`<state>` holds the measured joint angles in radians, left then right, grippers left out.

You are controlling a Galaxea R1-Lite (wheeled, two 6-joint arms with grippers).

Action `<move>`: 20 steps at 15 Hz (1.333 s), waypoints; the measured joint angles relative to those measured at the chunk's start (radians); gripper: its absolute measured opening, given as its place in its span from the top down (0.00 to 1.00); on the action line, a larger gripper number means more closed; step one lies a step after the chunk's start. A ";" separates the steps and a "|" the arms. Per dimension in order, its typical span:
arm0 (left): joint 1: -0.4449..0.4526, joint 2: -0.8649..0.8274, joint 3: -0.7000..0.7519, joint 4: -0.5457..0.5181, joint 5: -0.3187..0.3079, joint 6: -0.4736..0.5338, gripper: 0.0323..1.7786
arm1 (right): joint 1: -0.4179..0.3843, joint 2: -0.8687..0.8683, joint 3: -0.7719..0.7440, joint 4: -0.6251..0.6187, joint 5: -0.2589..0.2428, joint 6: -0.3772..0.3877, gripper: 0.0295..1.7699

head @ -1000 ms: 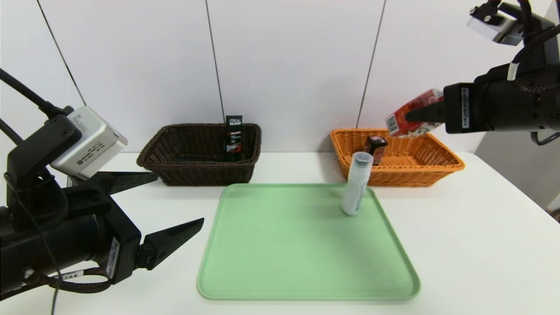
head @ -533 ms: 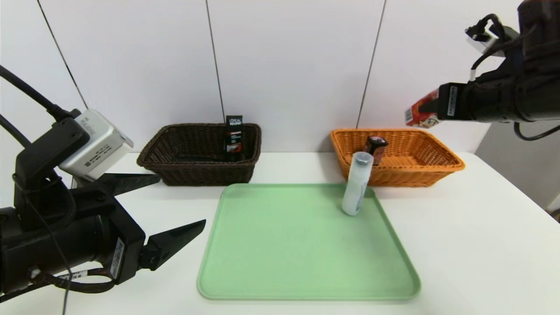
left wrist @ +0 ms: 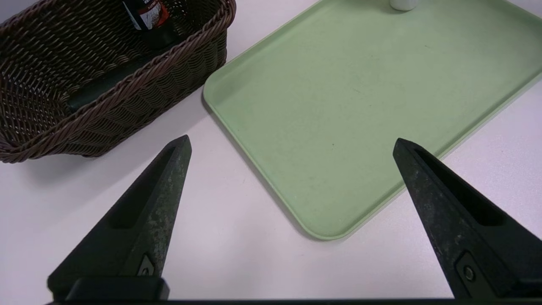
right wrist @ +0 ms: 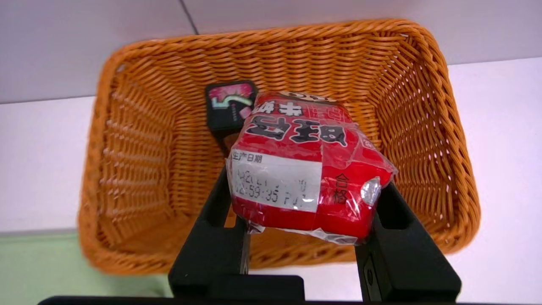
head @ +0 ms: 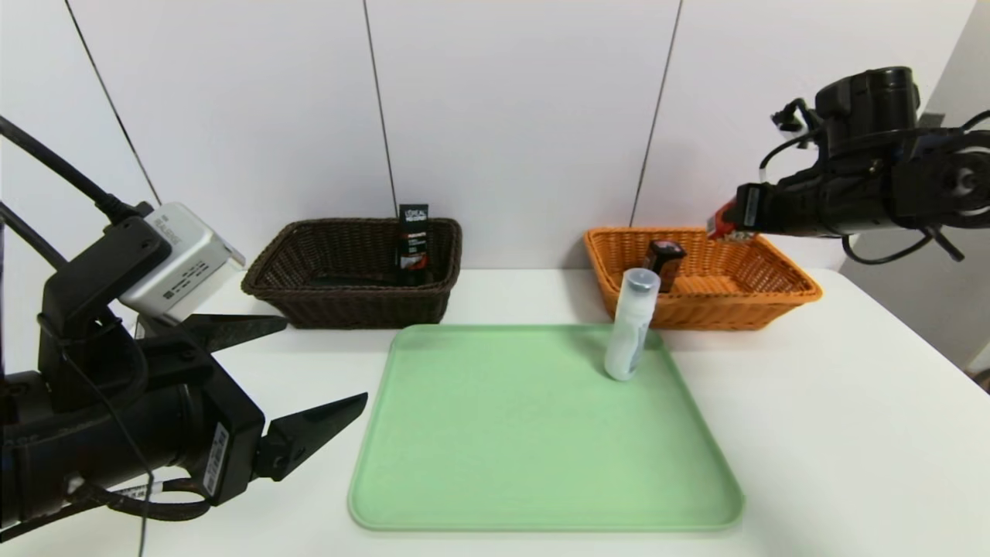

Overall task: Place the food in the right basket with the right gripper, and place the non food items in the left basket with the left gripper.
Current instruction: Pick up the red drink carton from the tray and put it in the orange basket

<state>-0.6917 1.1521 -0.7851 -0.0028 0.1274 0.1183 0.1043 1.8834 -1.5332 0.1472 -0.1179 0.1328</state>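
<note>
I'm looking at a white table (head: 835,433) carrying a green tray (head: 541,456), with the white bottle (head: 630,325) standing tilted near the tray's far right corner; in the left wrist view only its base is showing, the rest being cut off. Behind the tray, the left basket (head: 340,305) is sitting to the left and the right basket (head: 773,298) to the right, well apart. In the left basket the black tube (head: 412,240) is leaning upright against the back wall, and a long dark pouch (left wrist: 106,82) is lying along the floor, mostly hidden by the rim. My left gripper (left wrist: 292,212) is hanging low over the table, near the tray's front left corner, its fingers spread wide with nothing between them. My right gripper (right wrist: 296,212) is moving down over the right basket, clamped on the red carton (right wrist: 305,169); from the head view I'm seeing only a sliver of red at the arm's tip. Below it, the dark pack (right wrist: 230,106) is standing in the basket, partly covered by the carton, its lower half hard to make out
</note>
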 joint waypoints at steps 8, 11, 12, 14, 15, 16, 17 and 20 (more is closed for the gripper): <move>0.000 0.012 0.008 0.000 0.003 0.000 0.05 | -0.025 0.250 -0.190 0.011 -0.004 -0.006 0.64; 0.000 0.014 0.013 0.000 0.003 -0.002 0.05 | -0.035 0.285 -0.213 0.018 -0.003 -0.010 0.64; 0.000 0.015 0.013 0.000 0.004 -0.007 0.05 | -0.038 0.289 -0.216 0.019 -0.003 -0.011 0.60; 0.000 0.017 0.013 0.000 0.003 -0.018 0.05 | -0.041 0.294 -0.218 0.018 -0.003 -0.012 0.47; 0.000 0.018 0.013 0.000 0.003 -0.019 0.05 | -0.043 0.294 -0.217 0.019 -0.002 -0.012 0.42; 0.000 0.018 0.013 0.000 0.003 -0.019 0.05 | -0.043 0.294 -0.216 0.021 -0.001 -0.012 0.37; 0.000 0.018 0.012 0.000 0.003 -0.019 0.05 | -0.043 0.293 -0.216 0.030 -0.001 -0.012 0.33; 0.000 0.017 0.010 -0.003 0.003 -0.019 0.05 | -0.043 0.264 -0.221 0.080 0.014 -0.010 0.24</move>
<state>-0.6917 1.1694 -0.7749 -0.0057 0.1309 0.0994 0.0611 2.1470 -1.7538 0.2270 -0.1038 0.1230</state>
